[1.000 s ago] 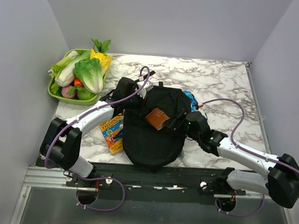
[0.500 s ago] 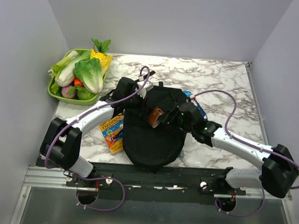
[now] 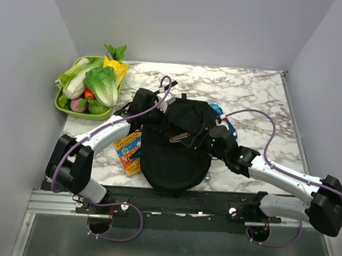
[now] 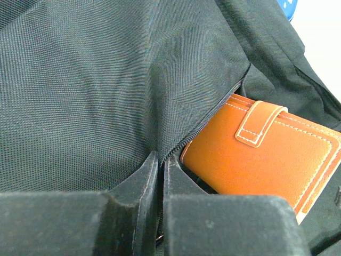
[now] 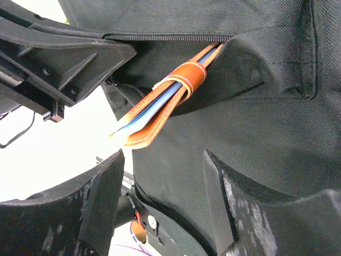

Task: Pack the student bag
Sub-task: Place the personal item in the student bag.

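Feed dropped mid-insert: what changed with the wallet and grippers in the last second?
The brown wallet went from showing its broad side at the student bag to slid edge-on into its zip opening, one end sticking out. The right gripper beside it now stands open, clear of it. Unchanged: left gripper pinched on the bag's zip edge; book and vegetable tray in place.

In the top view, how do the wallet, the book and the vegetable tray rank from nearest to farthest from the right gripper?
1. Wallet, at the right gripper fingertips, in the bag opening.
2. Book, left of the bag.
3. Vegetable tray, far left corner.
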Tool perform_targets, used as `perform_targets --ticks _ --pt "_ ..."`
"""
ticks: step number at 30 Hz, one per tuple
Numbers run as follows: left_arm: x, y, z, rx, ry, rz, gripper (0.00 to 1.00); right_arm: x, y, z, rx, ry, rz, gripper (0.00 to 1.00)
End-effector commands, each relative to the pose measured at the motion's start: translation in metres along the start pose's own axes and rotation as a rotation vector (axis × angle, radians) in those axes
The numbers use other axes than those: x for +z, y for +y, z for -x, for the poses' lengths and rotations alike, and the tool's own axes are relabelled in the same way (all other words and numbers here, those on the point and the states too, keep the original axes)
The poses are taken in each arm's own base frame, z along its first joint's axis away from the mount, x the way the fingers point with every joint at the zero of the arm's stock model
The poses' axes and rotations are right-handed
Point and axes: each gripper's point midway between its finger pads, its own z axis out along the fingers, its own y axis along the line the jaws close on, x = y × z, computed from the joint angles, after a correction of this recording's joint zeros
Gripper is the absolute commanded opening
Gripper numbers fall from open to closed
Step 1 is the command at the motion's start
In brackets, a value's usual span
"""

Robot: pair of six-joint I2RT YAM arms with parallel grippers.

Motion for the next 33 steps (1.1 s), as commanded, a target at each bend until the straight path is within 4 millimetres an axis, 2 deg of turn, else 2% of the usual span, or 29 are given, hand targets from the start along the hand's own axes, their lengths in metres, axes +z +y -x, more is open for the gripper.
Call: perform_targets --ticks 1,2,10,13,17,20,22,23,24,26,28,33 --pt "-0.002 -0.007 0.008 0.004 -0.024 -0.038 0.11 0.001 0.006 0.003 0.021 -0.007 -0.005 0.68" --pt "-0.002 -0.007 0.008 0.004 -0.021 -0.037 0.11 0.002 0.0 0.0 0.026 0.009 -0.034 0.66" --pt "-0.004 -0.005 0.005 0.02 -0.018 -0.026 0.11 -0.013 0.003 -0.01 0.053 0.065 -0.007 0.66" --pt "-0.004 -0.005 0.004 0.022 -0.018 -0.024 0.11 -0.024 0.01 -0.002 0.089 0.023 0.041 0.73" --pt "-0.004 -0.005 0.005 0.021 -0.019 -0.027 0.11 -0.033 0.038 0.019 0.095 -0.056 0.135 0.81" --pt "-0.005 -0.006 0.008 0.02 -0.026 -0.028 0.11 -0.028 0.046 0.021 0.104 -0.036 0.104 0.84" --pt "-0.006 -0.007 0.01 0.023 -0.03 -0.031 0.11 -0.023 0.05 0.016 0.128 0.008 0.075 0.86" --pt "-0.006 -0.007 0.01 0.023 -0.03 -0.029 0.11 -0.016 0.039 0.007 0.131 0.045 0.012 0.86" --pt "-0.007 -0.007 0.009 0.023 -0.03 -0.029 0.11 -0.016 0.05 0.012 0.144 0.052 0.014 0.86" --pt "-0.009 -0.008 0.009 0.03 -0.031 -0.029 0.11 -0.01 0.045 0.005 0.146 0.099 -0.045 0.9" --pt "-0.01 -0.008 0.009 0.035 -0.035 -0.027 0.11 -0.011 0.053 0.011 0.156 0.096 -0.053 0.92" --pt "-0.01 -0.008 0.007 0.033 -0.031 -0.027 0.11 -0.01 0.04 0.014 0.22 0.098 -0.117 1.0"
